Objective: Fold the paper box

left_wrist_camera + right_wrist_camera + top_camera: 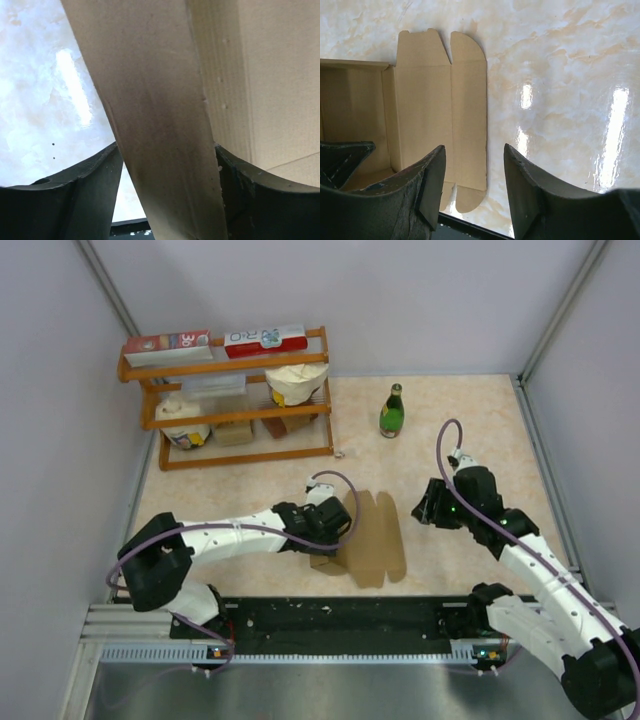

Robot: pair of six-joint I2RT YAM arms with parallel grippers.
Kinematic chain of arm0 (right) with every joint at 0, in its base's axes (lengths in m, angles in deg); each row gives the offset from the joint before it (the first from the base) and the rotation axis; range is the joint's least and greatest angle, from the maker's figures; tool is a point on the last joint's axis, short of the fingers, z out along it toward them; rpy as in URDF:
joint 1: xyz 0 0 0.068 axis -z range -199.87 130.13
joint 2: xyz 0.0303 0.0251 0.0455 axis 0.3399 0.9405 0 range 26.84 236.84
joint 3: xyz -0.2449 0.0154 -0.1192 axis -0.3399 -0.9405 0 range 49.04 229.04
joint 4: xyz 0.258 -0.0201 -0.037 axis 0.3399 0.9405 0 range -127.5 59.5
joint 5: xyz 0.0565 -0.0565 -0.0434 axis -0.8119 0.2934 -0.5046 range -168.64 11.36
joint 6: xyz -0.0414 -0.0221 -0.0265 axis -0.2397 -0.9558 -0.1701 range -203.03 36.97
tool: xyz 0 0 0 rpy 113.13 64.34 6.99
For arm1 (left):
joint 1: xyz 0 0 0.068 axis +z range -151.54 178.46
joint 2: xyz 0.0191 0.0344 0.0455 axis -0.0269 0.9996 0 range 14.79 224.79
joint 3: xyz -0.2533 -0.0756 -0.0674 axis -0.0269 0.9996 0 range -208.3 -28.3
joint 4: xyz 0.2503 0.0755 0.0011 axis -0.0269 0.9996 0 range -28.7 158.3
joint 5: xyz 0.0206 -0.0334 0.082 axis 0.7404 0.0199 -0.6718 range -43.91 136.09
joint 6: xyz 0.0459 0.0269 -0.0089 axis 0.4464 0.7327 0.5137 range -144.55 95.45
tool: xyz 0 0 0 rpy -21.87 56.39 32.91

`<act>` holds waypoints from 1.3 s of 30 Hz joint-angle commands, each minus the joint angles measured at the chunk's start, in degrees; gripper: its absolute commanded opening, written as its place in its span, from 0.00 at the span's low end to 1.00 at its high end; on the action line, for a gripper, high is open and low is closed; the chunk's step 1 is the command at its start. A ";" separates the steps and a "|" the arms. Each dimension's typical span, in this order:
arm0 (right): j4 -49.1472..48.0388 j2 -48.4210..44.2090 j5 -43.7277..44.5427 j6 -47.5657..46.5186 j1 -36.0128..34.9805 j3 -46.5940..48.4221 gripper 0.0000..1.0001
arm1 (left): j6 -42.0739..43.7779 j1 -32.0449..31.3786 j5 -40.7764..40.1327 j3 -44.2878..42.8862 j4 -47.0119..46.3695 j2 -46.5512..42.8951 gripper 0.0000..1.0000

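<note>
Left gripper [166, 150] has an upturned flap of the paper box [378, 535] between its fingers [90, 195]. The flap fills the gap, and we cannot tell if it is pinched. Rest of the box lies flat and open on the bench [460, 420], front centre, between the arms. Right gripper [474, 147] is partly spread with nothing in it, above the bench by the box's right side. Green bottle [391, 412] stands upright further back. Wooden shelf [250, 455] with goods sits back left.

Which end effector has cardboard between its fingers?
The left end effector: a paper box flap sits between its fingers. The right end effector hovers off to the side, empty.
</note>
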 commanded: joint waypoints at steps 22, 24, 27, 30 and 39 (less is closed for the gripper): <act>-2.53 -4.17 -5.56 0.16 0.76 3.17 0.50 | 9.14 13.62 18.88 18.95 -25.11 -7.44 0.72; -2.53 -3.82 -5.73 -0.19 0.76 3.52 0.50 | 9.75 13.97 19.50 19.13 -25.81 -6.56 0.72; -2.26 -2.42 -7.13 -1.68 0.67 4.40 0.56 | 10.63 14.41 20.20 19.30 -26.95 -4.98 0.72; -2.44 -0.92 -8.45 -2.82 0.76 4.84 0.73 | 11.16 14.59 20.12 19.65 -28.18 -3.14 0.72; -7.79 3.82 -15.83 -2.66 4.09 2.30 0.76 | 11.95 15.99 23.98 21.85 -31.87 -0.23 0.71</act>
